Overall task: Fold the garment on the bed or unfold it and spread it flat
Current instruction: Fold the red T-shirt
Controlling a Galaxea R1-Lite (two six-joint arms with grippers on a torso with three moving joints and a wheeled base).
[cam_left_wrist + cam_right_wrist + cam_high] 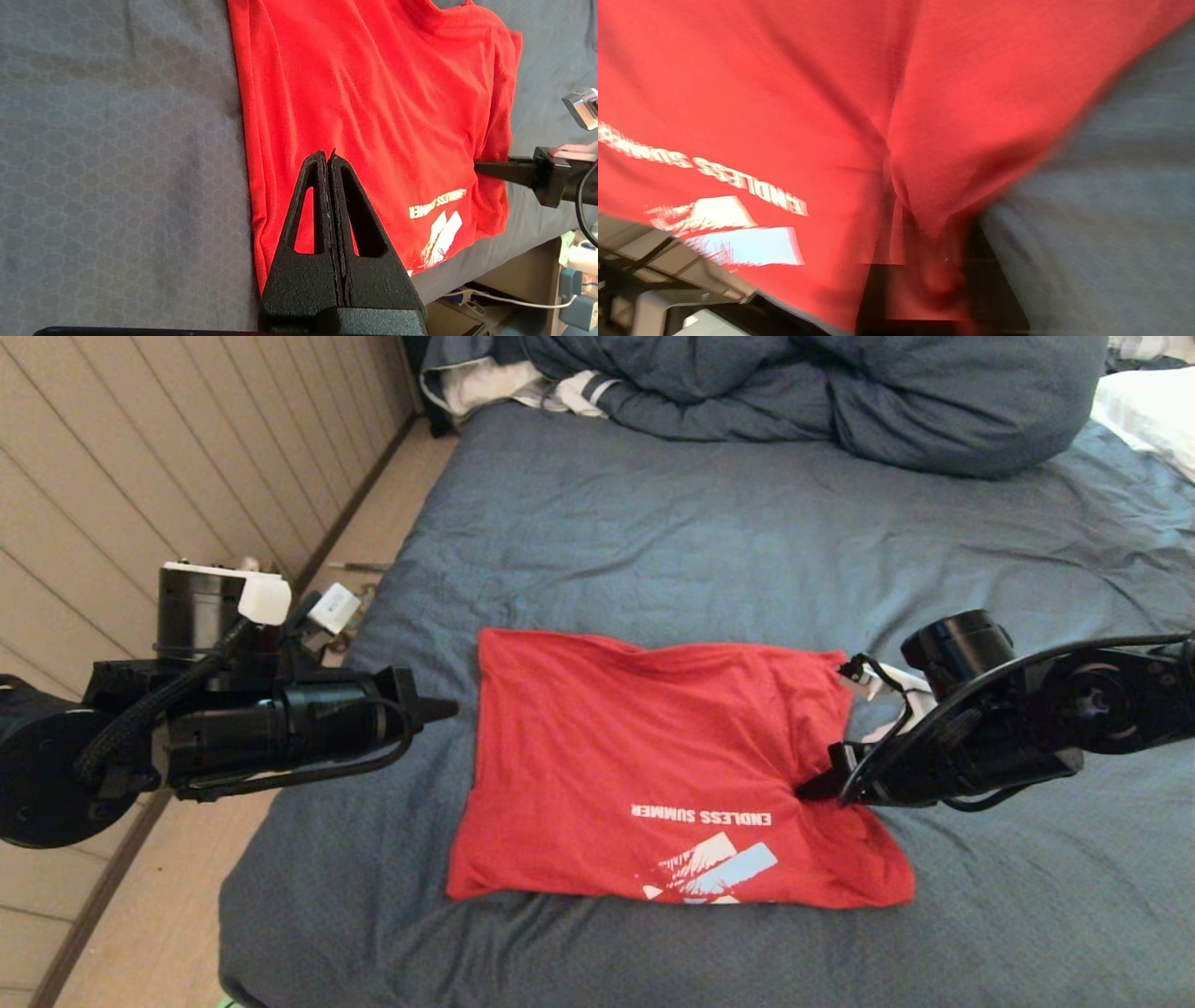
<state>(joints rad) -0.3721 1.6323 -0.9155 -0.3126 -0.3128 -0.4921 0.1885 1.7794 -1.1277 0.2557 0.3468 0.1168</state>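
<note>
Garment, red and partly folded, lies mid-bed, lettering toward six o'clock. At its three o'clock edge the right gripper has its fingers pinching a fold of cloth. The left gripper, fingers pressed together, hovers at nine o'clock, touching nothing. Judged risk: a one-sided pull could drag and bunch the shirt, or the thin pinch could slip.

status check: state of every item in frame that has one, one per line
garment: folded into a rough rectangle, print side up, flat on the bed apart from a bunched right edge
bed: sheet wrinkled, shirt lying on its near part
duvet: bunched at the far end
left gripper: jaws shut, empty, beside the shirt's left edge
right gripper: jaws shut on the shirt's right edge
</note>
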